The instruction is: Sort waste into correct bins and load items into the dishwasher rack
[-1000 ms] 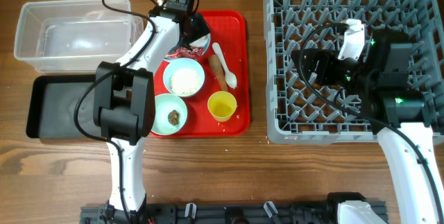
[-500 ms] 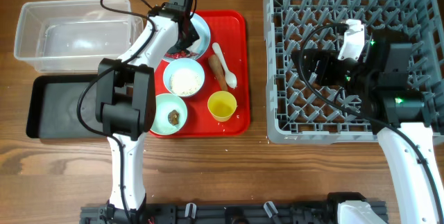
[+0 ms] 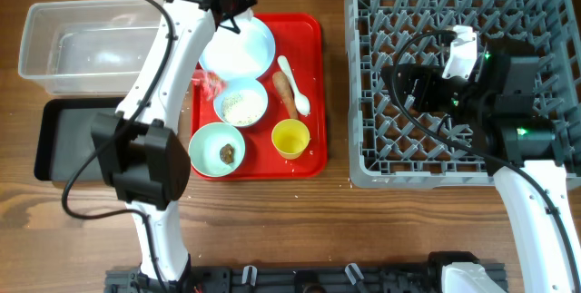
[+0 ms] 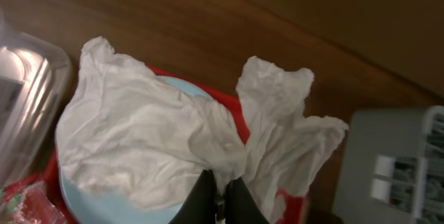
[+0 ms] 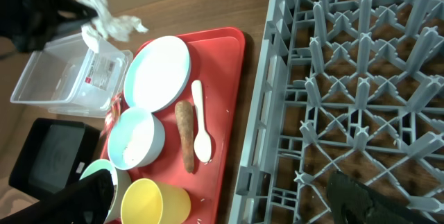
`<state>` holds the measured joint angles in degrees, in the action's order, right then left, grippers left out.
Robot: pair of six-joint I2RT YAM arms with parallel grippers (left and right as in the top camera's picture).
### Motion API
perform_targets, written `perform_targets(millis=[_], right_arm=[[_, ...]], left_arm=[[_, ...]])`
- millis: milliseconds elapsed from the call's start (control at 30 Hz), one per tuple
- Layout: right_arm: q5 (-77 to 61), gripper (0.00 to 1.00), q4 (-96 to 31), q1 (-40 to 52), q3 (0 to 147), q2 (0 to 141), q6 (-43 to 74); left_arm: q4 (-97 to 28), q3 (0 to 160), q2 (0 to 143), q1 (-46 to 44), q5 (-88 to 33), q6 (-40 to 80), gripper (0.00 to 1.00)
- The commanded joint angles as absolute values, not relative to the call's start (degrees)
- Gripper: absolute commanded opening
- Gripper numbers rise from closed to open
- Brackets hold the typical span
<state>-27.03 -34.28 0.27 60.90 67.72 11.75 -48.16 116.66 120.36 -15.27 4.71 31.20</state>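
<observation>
My left gripper (image 4: 220, 184) is shut on the crumpled white tissue (image 4: 149, 137), which hangs from it, lifted above the pale plate (image 3: 240, 48). The right wrist view shows the tissue (image 5: 104, 17) near the clear tub (image 3: 91, 43). The red-and-white wrapper (image 3: 211, 83) lies at the left edge of the red tray (image 3: 313, 39). Also on that tray are a white bowl with rice (image 3: 241, 104), a mint bowl with brown scraps (image 3: 216, 148), a yellow cup (image 3: 290, 137), a carrot-like stick (image 3: 285, 93) and a white spoon (image 3: 296, 86). My right gripper (image 3: 399, 89) hangs open over the grey rack (image 3: 454, 170).
The black tray (image 3: 68, 139) sits in front of the clear tub on the left. The left arm (image 3: 159, 75) stretches across the tray's left edge. Loose rice grains dot the red tray near the cup.
My left gripper shut on the tissue on the plate and rose with it toward the table's back, leaving the plate bare. The right arm has not moved.
</observation>
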Motion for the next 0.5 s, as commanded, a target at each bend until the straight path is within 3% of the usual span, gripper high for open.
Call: perform_targets(millis=[0,300,467], right_arm=[[-28.14,1.00,-34.13,0.30,61.80,68.05,12.14],[-28.14,0.98,-33.45,-0.32,61.82,66.98,12.12],[-28.14,0.96,-31.51,-7.86,61.84,59.88,12.16]], left_arm=[[-44.56,116.97,120.20,-18.81,-4.91,24.12,0.04],[-37.82,116.95,124.09,-31.55,-4.93,13.41,0.04],[-34.83,116.95,125.49,-36.56,-5.13,11.64,0.04]])
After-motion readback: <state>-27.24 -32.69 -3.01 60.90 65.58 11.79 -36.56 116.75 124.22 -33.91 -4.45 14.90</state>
